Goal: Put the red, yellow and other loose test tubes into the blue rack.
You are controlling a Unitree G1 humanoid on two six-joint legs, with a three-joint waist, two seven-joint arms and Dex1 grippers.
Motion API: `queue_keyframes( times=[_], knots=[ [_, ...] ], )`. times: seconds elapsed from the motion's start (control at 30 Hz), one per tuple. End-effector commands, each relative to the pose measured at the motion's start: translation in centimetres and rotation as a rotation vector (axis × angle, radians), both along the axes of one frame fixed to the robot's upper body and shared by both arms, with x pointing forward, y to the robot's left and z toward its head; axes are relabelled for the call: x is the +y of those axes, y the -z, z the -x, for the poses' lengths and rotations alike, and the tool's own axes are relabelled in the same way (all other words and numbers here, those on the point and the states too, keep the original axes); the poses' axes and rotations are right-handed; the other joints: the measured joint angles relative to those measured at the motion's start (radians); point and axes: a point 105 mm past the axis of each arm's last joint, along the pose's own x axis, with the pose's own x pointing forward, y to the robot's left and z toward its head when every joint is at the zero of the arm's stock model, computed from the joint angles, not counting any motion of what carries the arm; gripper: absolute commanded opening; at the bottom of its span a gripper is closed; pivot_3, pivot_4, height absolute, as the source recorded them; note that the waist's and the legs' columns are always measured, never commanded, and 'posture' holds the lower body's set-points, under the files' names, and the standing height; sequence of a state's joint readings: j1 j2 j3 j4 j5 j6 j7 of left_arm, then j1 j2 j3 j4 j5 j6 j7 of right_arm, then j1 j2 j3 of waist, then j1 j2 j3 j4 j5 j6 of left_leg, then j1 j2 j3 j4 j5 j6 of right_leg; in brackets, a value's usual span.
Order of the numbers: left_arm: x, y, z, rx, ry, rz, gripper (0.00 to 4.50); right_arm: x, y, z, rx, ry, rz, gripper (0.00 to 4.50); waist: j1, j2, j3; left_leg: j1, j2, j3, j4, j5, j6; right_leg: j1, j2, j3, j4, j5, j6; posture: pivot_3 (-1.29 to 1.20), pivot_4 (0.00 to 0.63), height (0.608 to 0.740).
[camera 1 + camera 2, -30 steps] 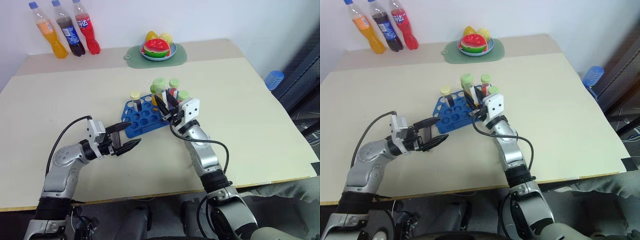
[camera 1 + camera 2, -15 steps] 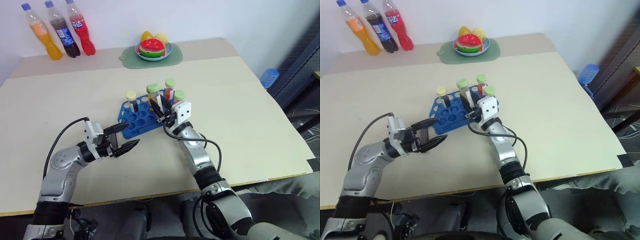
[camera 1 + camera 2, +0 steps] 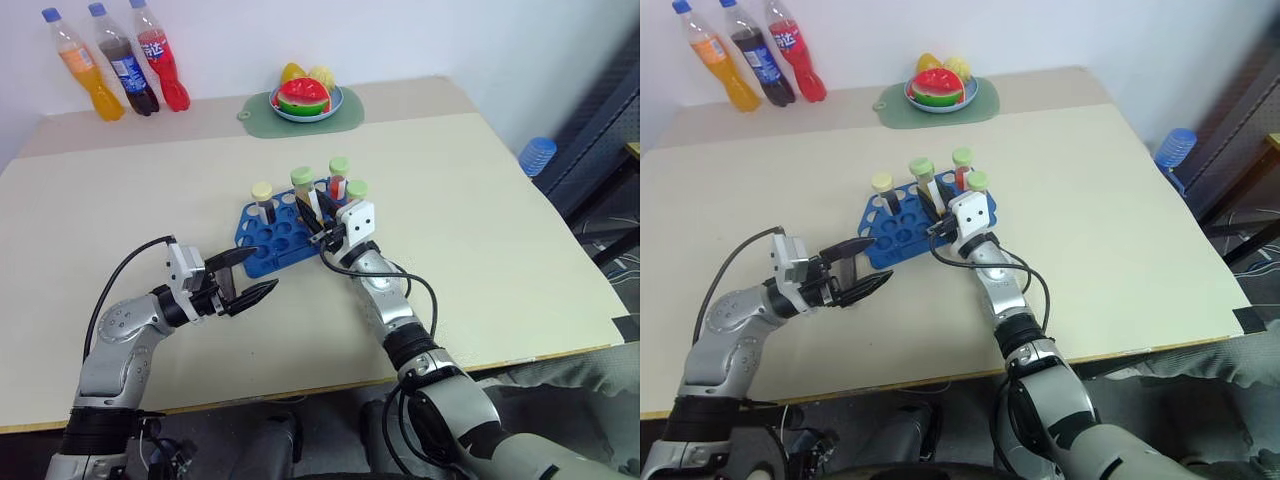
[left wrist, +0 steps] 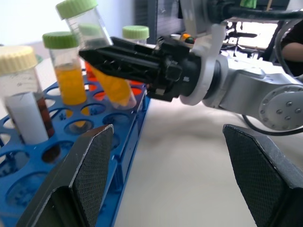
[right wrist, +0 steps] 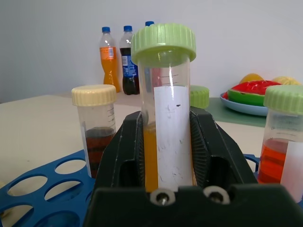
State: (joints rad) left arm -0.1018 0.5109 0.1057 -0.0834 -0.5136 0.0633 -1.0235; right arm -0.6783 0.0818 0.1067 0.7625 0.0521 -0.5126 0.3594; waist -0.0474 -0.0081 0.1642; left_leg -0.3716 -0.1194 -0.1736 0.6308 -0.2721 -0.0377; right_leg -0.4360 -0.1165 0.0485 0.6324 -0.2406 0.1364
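Observation:
My right gripper point(image 3: 314, 211) is shut on the yellow test tube point(image 5: 168, 90), which has a green cap and a white label. It holds the tube tilted over the blue rack point(image 3: 272, 240), with the lower end down at the rack's top. The brown tube with a cream cap point(image 3: 262, 197) stands in the rack. So do the red-orange tube point(image 3: 339, 176) and another green-capped tube point(image 3: 357, 189). My left gripper point(image 3: 254, 275) is open and holds nothing. It lies level just off the rack's near left edge.
Three soda bottles point(image 3: 112, 66) stand at the table's far left corner. A green mat with a fruit plate point(image 3: 303, 101) lies at the far middle. A blue object point(image 3: 537, 155) sits off the table's right side. Bare tabletop point(image 3: 480, 230) lies to the right of the rack.
The whole picture has shifted with the camera. My right gripper has edged a little lower toward the rack with the yellow tube. The left gripper has kept still and open.

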Motion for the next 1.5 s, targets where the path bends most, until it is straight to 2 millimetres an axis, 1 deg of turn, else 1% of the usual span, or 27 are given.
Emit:
queue_keyframes(
  times=[0.03,0.07,0.1,0.23,0.27,0.43,0.53,0.63,0.7,0.73,0.83,0.87,0.97,1.03,1.07,1.1,1.13,1.17,1.23,1.27,1.37,1.5],
  knots=[
    [0.2,-0.9,0.3,-0.032,-0.002,0.008,3.83,0.1,0.2,0.0,0.012,-0.019,-0.008,1.32,0.000,0.000,0.000,0.000,0.000,0.000,0.000,0.000,0.000,0.000,0.000,0.000,0.000,0.000,0.000,0.00,0.150,0.740],
    [0.2,-0.9,0.4,-0.030,-0.004,0.011,3.83,0.0,0.1,0.2,0.008,-0.028,-0.013,1.83,0.000,0.000,0.000,0.000,0.000,0.000,0.000,0.000,0.000,0.000,0.000,0.000,0.000,0.000,0.000,0.00,0.150,0.740],
    [0.2,-0.9,0.4,-0.029,-0.004,0.013,3.83,-0.1,0.1,0.2,0.003,-0.031,-0.014,2.21,0.001,0.000,0.000,0.000,0.000,0.000,0.000,0.000,0.000,0.000,0.000,0.000,0.000,0.000,0.000,0.00,0.150,0.740],
    [0.1,-0.7,0.5,-0.026,-0.009,0.017,3.83,-0.8,-0.2,0.5,-0.040,-0.003,0.008,4.16,0.002,0.000,0.000,0.000,0.000,0.000,0.000,0.000,0.000,0.000,0.000,0.000,0.000,0.000,0.000,0.00,0.150,0.740],
    [0.1,-0.7,0.5,-0.026,-0.010,0.018,3.83,-1.0,-0.2,0.6,-0.044,0.000,0.008,4.46,0.002,0.000,0.000,0.000,0.000,0.000,0.000,0.000,0.000,0.000,0.000,0.000,0.000,0.000,0.000,0.00,0.150,0.740],
    [0.1,-0.8,0.6,-0.017,-0.029,0.046,3.83,-1.9,-0.8,1.5,-0.096,-0.001,0.047,4.46,0.003,0.000,0.000,0.000,0.000,0.000,0.000,0.000,0.000,0.000,0.000,0.000,0.000,0.000,0.000,0.00,0.150,0.740],
    [0.6,-1.5,0.7,0.050,-0.057,0.113,3.83,-2.6,-0.9,3.2,-0.102,-0.035,0.099,4.46,0.004,0.000,0.000,-0.001,0.000,0.000,0.000,0.000,0.000,0.000,0.000,0.000,0.000,0.000,0.000,0.00,0.150,0.740],
    [1.0,-2.0,1.2,0.169,-0.053,0.189,3.83,-3.5,-0.5,4.9,-0.069,-0.070,0.143,4.46,0.004,0.000,0.000,-0.001,0.000,0.000,0.000,0.000,0.000,0.000,0.000,0.000,0.000,0.000,0.000,0.00,0.150,0.740],
    [1.6,-2.3,1.3,0.228,-0.113,0.200,3.83,-4.9,0.5,6.4,-0.036,-0.077,0.203,4.46,0.005,0.000,0.000,-0.001,0.000,0.000,0.000,-0.001,0.002,0.000,0.000,0.000,0.000,0.000,0.000,0.00,0.150,0.740],
    [2.0,-2.4,1.0,0.239,-0.182,0.181,3.83,-5.9,0.8,7.2,-0.016,-0.078,0.222,4.46,0.006,0.000,0.000,-0.001,0.000,0.000,0.001,-0.003,0.004,0.000,0.000,0.000,0.000,0.000,0.000,0.00,0.150,0.740],
    [3.1,-3.1,0.5,0.272,-0.365,0.151,3.83,-8.6,1.2,9.3,0.033,-0.064,0.282,4.46,0.018,0.000,0.000,-0.001,0.000,0.000,0.001,-0.003,0.005,0.001,0.000,0.001,-0.001,0.000,0.000,0.00,0.150,0.740],
    [3.3,-3.3,0.4,0.293,-0.398,0.160,3.83,-9.3,1.2,9.9,0.037,-0.066,0.313,4.46,0.024,0.000,0.000,-0.001,0.000,0.000,0.001,-0.003,0.005,0.001,0.000,0.001,-0.001,0.000,0.000,0.00,0.150,0.740],
    [3.2,-4.2,0.7,0.431,-0.454,0.263,3.83,-11.7,0.8,11.9,0.067,-0.101,0.410,4.46,0.036,0.000,0.000,0.000,0.000,0.001,0.002,-0.004,0.006,0.002,0.000,0.001,-0.001,0.000,0.000,0.00,0.150,0.740],
    [3.0,-3.6,1.1,0.567,-0.492,0.286,3.83,-13.0,0.6,12.8,0.070,-0.127,0.498,4.46,0.039,-0.001,0.000,0.001,0.000,0.000,0.002,-0.004,0.007,0.004,-0.001,0.001,-0.002,0.000,0.000,0.00,0.150,0.740],
    [2.9,-3.6,1.1,0.614,-0.521,0.302,3.83,-13.6,0.5,13.0,0.073,-0.125,0.522,4.46,0.039,-0.002,0.000,0.001,0.000,0.000,0.003,-0.004,0.007,0.005,-0.001,0.001,-0.002,0.000,0.000,0.00,0.150,0.740],
    [2.7,-2.7,1.3,0.715,-0.540,0.260,3.83,-14.2,0.3,13.1,0.081,-0.117,0.532,4.46,0.039,-0.002,0.000,0.002,0.000,0.000,0.002,-0.004,0.007,0.006,-0.001,0.001,-0.002,0.000,0.000,0.00,0.150,0.740],
    [2.6,-1.8,1.7,0.815,-0.552,0.195,3.83,-14.6,0.1,13.1,0.088,-0.112,0.533,4.46,0.040,-0.005,0.002,0.003,0.000,0.000,0.002,-0.004,0.007,0.006,-0.001,0.001,-0.002,0.000,0.000,0.00,0.150,0.740],
    [2.5,-1.3,2.1,0.884,-0.558,0.159,3.83,-14.8,0.1,13.1,0.093,-0.110,0.534,4.46,0.039,-0.006,0.002,0.004,0.001,0.000,0.002,-0.004,0.007,0.007,-0.001,0.001,-0.001,0.000,0.000,0.00,0.150,0.740],
    [2.4,-1.9,1.8,0.902,-0.587,0.133,3.83,-15.0,0.2,13.5,0.100,-0.124,0.550,4.46,0.040,-0.005,0.002,0.004,0.001,0.001,0.002,-0.005,0.006,0.007,0.000,0.001,-0.002,0.000,0.000,0.00,0.150,0.740],
    [2.5,-1.4,1.7,0.906,-0.620,0.050,3.83,-15.2,0.3,13.6,0.105,-0.128,0.554,4.46,0.040,-0.006,0.002,0.004,0.001,0.001,0.002,-0.005,0.006,0.007,-0.001,0.001,-0.002,0.000,0.000,0.00,0.150,0.740],
    [3.4,-0.9,0.9,0.929,-0.732,-0.048,3.83,-15.3,0.6,13.7,0.115,-0.134,0.565,4.46,0.051,-0.006,0.002,0.004,0.001,0.002,0.002,-0.005,0.006,0.007,0.000,0.001,-0.002,0.000,0.000,0.00,0.150,0.740],
    [4.1,-1.3,-0.3,0.957,-0.823,-0.052,3.83,-15.3,0.4,13.5,0.111,-0.122,0.557,4.46,0.060,-0.006,0.002,0.005,0.001,0.003,0.002,-0.005,0.006,0.007,0.000,0.002,-0.002,0.000,0.000,0.00,0.150,0.740]
  ],
)
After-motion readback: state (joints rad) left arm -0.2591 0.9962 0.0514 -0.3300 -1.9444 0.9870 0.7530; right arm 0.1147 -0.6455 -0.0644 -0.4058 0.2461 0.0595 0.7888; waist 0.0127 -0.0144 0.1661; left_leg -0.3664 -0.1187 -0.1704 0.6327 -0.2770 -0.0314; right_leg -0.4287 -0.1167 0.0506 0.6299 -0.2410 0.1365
